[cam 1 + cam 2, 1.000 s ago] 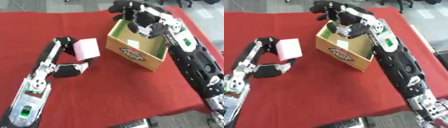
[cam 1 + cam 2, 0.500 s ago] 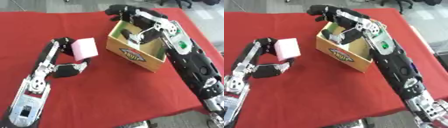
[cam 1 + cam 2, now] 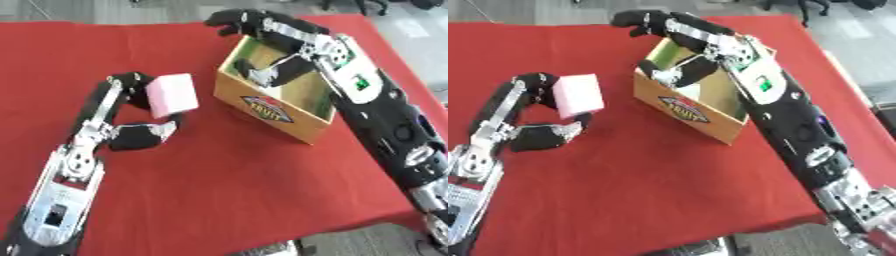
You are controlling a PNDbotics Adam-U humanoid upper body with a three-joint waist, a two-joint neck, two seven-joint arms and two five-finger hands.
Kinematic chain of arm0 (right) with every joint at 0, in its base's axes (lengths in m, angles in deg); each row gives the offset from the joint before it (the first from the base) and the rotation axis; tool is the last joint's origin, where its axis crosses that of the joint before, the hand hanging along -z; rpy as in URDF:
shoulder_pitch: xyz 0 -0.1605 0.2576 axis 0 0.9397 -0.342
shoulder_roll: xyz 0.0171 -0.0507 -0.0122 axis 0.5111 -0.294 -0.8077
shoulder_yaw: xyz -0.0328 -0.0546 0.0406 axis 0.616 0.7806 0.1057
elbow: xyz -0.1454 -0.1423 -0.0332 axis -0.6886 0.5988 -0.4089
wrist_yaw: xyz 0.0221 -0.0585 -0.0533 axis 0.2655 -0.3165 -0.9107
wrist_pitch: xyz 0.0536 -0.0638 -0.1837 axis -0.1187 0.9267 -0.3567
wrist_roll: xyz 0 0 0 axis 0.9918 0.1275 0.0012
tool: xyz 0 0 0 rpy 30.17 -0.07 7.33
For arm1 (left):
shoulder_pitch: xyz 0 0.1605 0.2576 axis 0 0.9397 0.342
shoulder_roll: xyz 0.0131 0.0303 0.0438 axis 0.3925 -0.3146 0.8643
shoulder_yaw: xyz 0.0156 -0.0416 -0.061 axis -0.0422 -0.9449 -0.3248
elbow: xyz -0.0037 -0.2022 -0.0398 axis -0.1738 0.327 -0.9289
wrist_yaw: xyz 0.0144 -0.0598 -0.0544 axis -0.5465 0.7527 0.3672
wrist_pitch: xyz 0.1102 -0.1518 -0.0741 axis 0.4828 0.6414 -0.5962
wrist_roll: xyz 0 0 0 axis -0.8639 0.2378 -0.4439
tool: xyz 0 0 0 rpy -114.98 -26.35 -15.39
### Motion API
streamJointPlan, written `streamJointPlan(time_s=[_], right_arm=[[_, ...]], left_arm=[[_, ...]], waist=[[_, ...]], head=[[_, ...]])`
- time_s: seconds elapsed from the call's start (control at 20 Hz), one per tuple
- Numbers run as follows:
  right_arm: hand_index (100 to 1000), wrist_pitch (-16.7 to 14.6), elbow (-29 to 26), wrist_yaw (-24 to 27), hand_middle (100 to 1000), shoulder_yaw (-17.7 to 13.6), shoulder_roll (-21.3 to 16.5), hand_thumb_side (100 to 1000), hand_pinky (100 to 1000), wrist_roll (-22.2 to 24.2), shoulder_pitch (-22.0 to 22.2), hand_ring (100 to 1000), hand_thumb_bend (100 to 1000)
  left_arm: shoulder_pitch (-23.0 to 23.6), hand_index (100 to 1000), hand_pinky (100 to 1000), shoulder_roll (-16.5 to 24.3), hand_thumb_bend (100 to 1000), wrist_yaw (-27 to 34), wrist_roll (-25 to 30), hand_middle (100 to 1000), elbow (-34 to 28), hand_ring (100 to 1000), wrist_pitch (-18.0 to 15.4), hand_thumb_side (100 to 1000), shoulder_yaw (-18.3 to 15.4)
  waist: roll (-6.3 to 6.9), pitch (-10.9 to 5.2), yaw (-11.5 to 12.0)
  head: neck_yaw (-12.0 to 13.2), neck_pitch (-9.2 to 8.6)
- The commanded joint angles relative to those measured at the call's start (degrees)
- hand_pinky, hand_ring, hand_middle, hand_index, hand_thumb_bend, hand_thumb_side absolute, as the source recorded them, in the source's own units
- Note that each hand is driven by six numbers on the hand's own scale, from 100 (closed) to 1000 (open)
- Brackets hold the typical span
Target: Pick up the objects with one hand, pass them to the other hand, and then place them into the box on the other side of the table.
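Right hand (image 3: 262, 30) has swung out over the box's far-left rim since a second ago; before, it sat bunched above the box's back edge. Its fingers are now spread and relaxed, holding nothing, with the thumb (image 3: 262, 74) held above the box. Left hand and block look unchanged.

Left hand (image 3: 140, 127) grips the pink block (image 3: 171, 95): fingers curled round its far side, thumb under its near edge. Block sits lifted and tilted, just left of the cardboard box (image 3: 271, 107) on the red worktop (image 3: 219, 190), well clear of the right hand's fingers.

Step, as I read it: pick done, handover pending. Next move calls for bringing the block and the open right hand together, then the right hand closing on the block's free faces before the left lets go.
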Motion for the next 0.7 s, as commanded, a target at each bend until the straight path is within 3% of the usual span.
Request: streamJointPlan(time_s=[0.05,0.7], right_arm=[[1000,-16.4,0.4,-0.6,928,0.0,-2.3,208,937,14.8,-1.3,1000,100],[1000,-18.0,-1.4,0.3,925,2.4,-3.4,215,941,14.8,-2.3,1000,100]], left_arm=[[-1.5,486,637,-1.0,124,-0.8,-0.1,376,0.3,489,-0.1,100,-0.4],[-4.0,491,644,-2.3,100,-2.6,-2.7,382,5.4,494,-1.0,100,-1.4]], waist=[[-0.05,-0.86,-0.1],[-0.06,-1.00,-0.6]], head=[[0.2,-0.63],[0.5,-1.37]])
